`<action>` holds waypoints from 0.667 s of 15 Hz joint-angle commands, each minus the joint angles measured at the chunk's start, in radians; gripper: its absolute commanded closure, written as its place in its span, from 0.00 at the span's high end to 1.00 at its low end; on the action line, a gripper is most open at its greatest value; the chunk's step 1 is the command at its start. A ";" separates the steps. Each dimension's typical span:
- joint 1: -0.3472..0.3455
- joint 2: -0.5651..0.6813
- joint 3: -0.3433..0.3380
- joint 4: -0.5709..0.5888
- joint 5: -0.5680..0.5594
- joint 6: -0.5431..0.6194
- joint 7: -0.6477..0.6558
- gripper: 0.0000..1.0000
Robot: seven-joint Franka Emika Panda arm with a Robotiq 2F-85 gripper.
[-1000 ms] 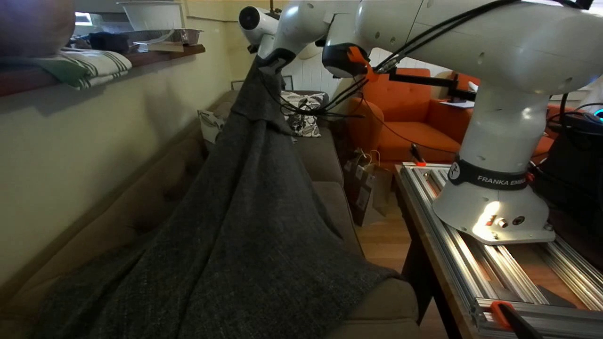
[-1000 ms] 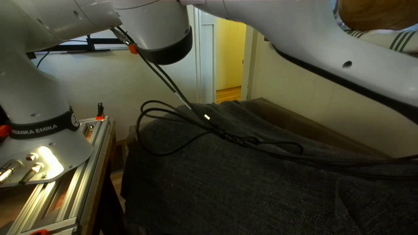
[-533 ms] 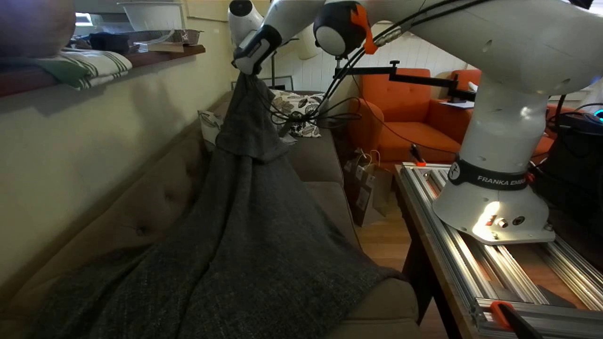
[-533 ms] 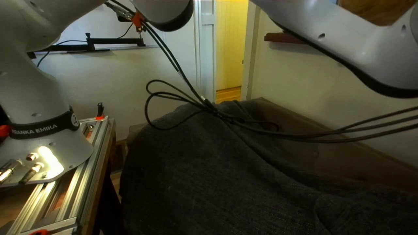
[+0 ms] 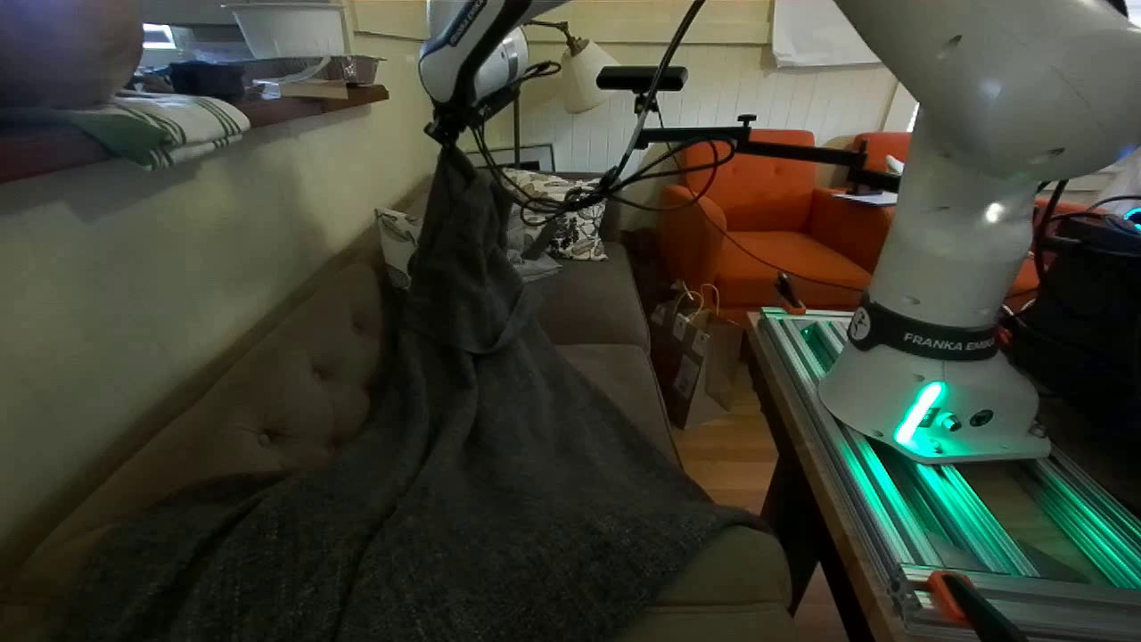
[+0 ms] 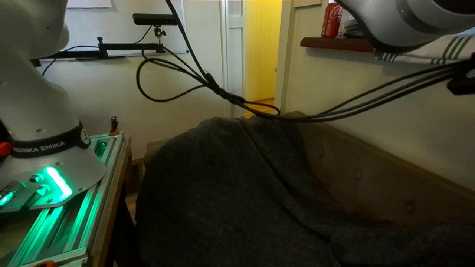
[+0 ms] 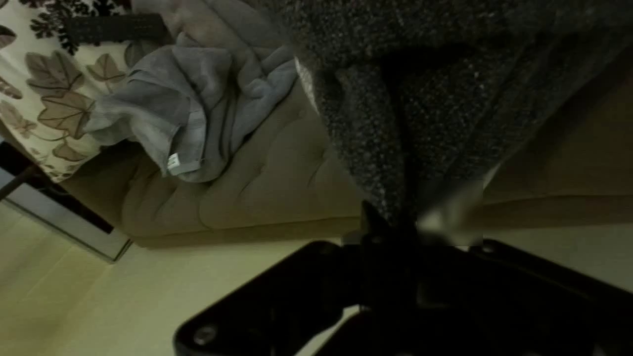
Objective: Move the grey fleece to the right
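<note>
Resting on a reddish ledge point(image 5: 316, 107) at the far left of an exterior view is a striped towel point(image 5: 183, 125), with a white tub point(image 5: 290, 31) beyond it. Below, the tufted back of the sofa point(image 5: 307, 383) runs along the wall point(image 5: 134, 267). Spread over the seat, from the lower left toward the middle, is the grey fleece point(image 5: 499, 464): its near part lies loosely across the upholstery and reaches the front edge, while its far part is drawn up into a tall, narrowing peak. At the top of that peak the gripper point(image 5: 447, 134) has its jaws closed on a bunched pinch of the fabric — the wrist view, dark as it is, shows the folds running in between them. Just right of the peak, black cables point(image 5: 610, 185) hang in loops before a leaf-patterned cushion point(image 5: 584, 236) at the sofa's far end. In the wrist view a crumpled pale grey cloth point(image 7: 193, 99) lies against a cushion with a leafy print. A white lampshade point(image 5: 586, 78) shows above and behind. Farther right, paper bags point(image 5: 700, 357) stand on the wooden floor point(image 5: 735, 464), with an orange armchair point(image 5: 767, 205) behind them. At the right, metal rails point(image 5: 882, 513) top a table point(image 5: 811, 450), and the arm's base point(image 5: 936, 357) is mounted there — its light point(image 5: 918, 415) glowing green, the colour spilling over the rails.
</note>
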 commanded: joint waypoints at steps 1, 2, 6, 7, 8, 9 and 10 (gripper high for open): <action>-0.027 -0.184 0.113 -0.203 0.043 -0.086 -0.148 0.05; -0.065 -0.210 0.170 -0.217 -0.006 -0.138 -0.135 0.31; -0.074 -0.285 0.195 -0.272 -0.042 -0.289 -0.170 0.52; -0.090 -0.315 0.223 -0.284 -0.019 -0.356 -0.215 0.58; -0.098 -0.349 0.243 -0.306 -0.002 -0.407 -0.254 0.66; -0.100 -0.383 0.260 -0.329 0.009 -0.455 -0.284 0.73; -0.102 -0.414 0.278 -0.345 0.025 -0.504 -0.314 0.81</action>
